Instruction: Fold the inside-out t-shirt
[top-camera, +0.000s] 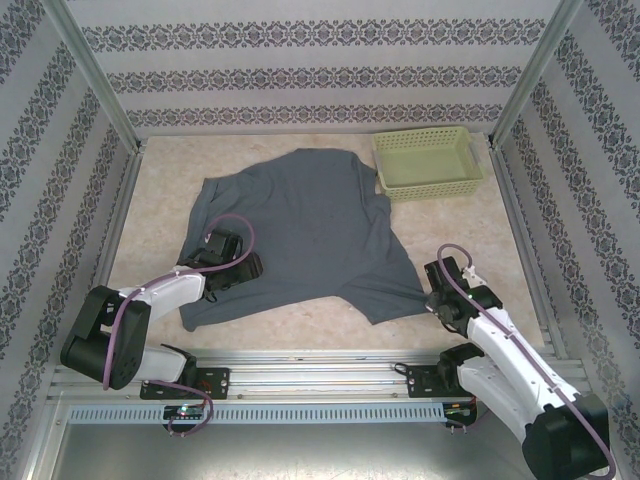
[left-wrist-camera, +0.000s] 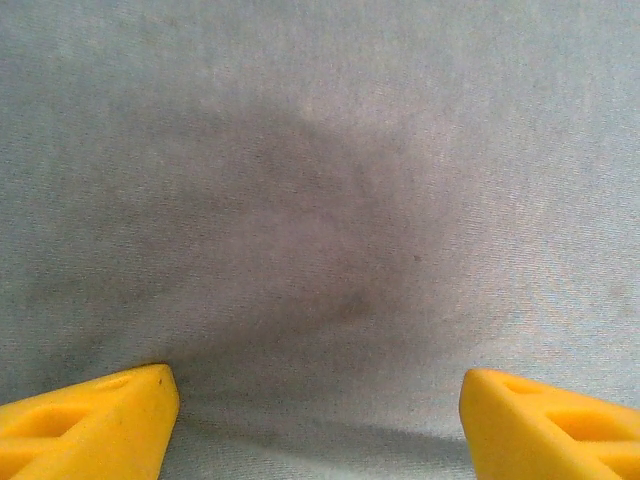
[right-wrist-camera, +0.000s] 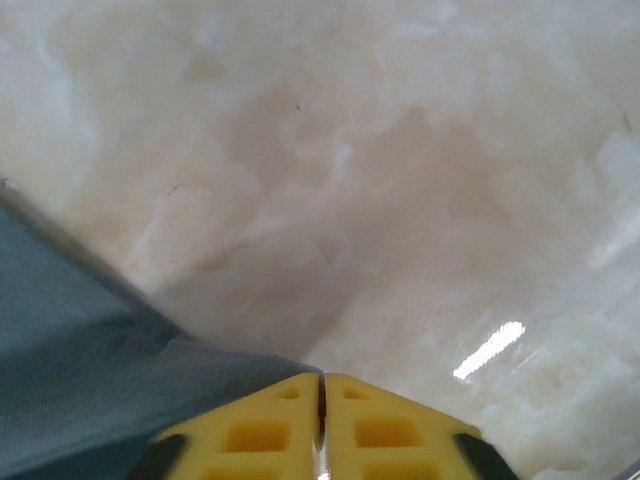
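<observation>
The shirt (top-camera: 300, 230) lies spread, slate blue-grey, in the middle of the table (top-camera: 300, 325). Its far right edge touches the basket (top-camera: 430, 187). Its near right corner tapers to a point at the right gripper (top-camera: 436, 296). Part of the left side is hidden under the left gripper (top-camera: 238, 264) and its arm, but the near hem can be followed. Collar and sleeves are hard to make out from above, as the outline is lumpy and uneven. No seams or label are clear enough to tell which face is up.

In the left wrist view the cloth is close up, plain and mostly flat, with a soft shadow in the middle and soft creases low in the view, but no edge. The two yellow fingers (left-wrist-camera: 90, 420) stand wide apart at the bottom corners, their lower parts cut off by the frame. Nothing is between them, and whether the tips touch the cloth cannot be told.

In the right wrist view the yellow fingers (right-wrist-camera: 260, 430) are pressed together with a hairline seam between them. The shirt's edge rises off the table from the lower left and runs into the tips. The gripper has that corner pinched, though the cloth inside the grip is hidden. Beyond it is bare, pale, marbled tabletop with a streak of glare. From above, this gripper's tips are too small to read.
</observation>
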